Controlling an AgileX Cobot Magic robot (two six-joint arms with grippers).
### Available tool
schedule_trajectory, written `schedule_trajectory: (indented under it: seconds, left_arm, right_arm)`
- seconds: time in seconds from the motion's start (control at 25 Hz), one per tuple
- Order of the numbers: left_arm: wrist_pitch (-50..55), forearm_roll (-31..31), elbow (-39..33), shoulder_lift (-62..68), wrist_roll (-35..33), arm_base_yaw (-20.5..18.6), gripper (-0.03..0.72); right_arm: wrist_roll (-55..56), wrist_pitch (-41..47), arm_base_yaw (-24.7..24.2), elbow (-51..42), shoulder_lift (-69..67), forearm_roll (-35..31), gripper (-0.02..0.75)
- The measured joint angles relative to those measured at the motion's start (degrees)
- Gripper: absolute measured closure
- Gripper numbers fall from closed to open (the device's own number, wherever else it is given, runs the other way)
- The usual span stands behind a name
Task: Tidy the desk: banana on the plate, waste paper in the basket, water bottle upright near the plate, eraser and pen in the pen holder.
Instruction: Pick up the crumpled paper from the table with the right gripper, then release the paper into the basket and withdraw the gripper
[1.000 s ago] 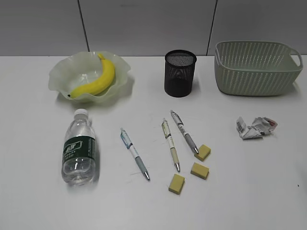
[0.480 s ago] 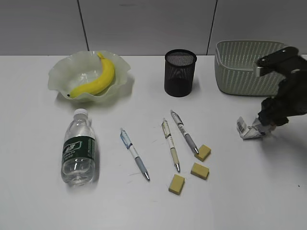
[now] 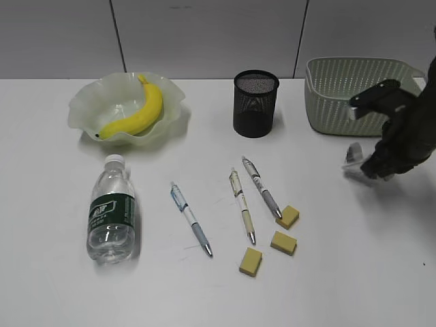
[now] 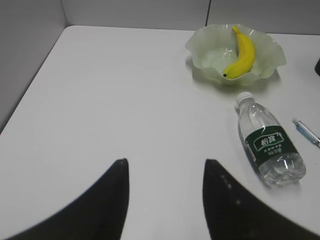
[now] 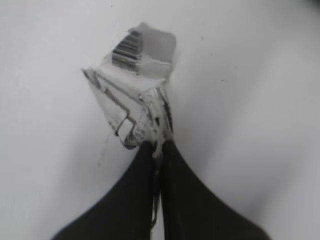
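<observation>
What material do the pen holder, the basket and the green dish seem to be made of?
Pen holder: probably black metal mesh; fine see-through holes, matte.
Basket: looks like moulded plastic, pale green, with a woven perforated pattern.
Dish: translucent pale green, likely plastic or glass; the wavy rim lets light through.

You face a grey panelled wall (image 3: 204, 34) split by dark vertical seams (image 3: 118, 34), meeting the far edge of the white tabletop. At your left, a second grey wall (image 4: 25, 55) borders the tabletop's side edge. Lighting is even.
</observation>
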State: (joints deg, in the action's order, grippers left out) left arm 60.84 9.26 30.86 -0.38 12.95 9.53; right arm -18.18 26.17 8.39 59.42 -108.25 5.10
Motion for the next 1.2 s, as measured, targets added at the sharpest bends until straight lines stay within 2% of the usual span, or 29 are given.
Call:
schedule_trajectory:
  seconds: [0.16, 0.32, 0.4, 0.52, 0.56, 0.64, 0.76, 0.84, 1.04, 1.2]
  left_arm:
    - [0.00, 0.00, 0.00, 0.00, 0.00, 0.00, 0.328]
    - [0.00, 0.00, 0.00, 0.00, 0.00, 0.00, 0.333]
    - [0.00, 0.00, 0.00, 0.00, 0.00, 0.00, 0.338]
    - [0.00, 0.00, 0.00, 0.00, 0.00, 0.00, 0.348]
    - [0.00, 0.00, 0.00, 0.00, 0.00, 0.00, 0.351]
    - [0.00, 0.00, 0.00, 0.00, 0.00, 0.00, 0.358]
    - [0.00, 0.00, 0.00, 0.00, 0.00, 0.00, 0.369]
    - [0.00, 0.00, 0.00, 0.00, 0.00, 0.00, 0.381]
    - [0.00, 0.00, 0.00, 0.00, 0.00, 0.00, 0.400]
    - [0.00, 0.00, 0.00, 0.00, 0.00, 0.00, 0.414]
  right_arm:
    - [-1.09, -0.40, 0.00, 0.00, 9.63, -5.99, 0.725]
    - [-1.28, -10.60, -0.77, 1.50, 16.96, -7.34, 0.725]
    - [-0.67, -14.73, -2.45, 4.75, 14.97, -7.40, 0.725]
    - [1.20, -15.11, -5.28, 12.21, 6.47, -7.40, 0.716]
    - [2.01, -14.09, -6.03, 15.00, 3.31, -7.40, 0.690]
    - [3.12, -10.77, -6.83, 19.91, -1.30, -7.40, 0.577]
    - [3.96, -6.59, -7.02, 24.45, -4.09, -7.40, 0.315]
    - [5.39, -5.33, -7.02, 25.52, -3.53, -7.40, 0.238]
    - [6.58, -0.05, -7.02, 24.57, 3.11, -7.40, 0.244]
    - [6.71, 1.32, -7.02, 15.41, 15.30, -7.40, 0.252]
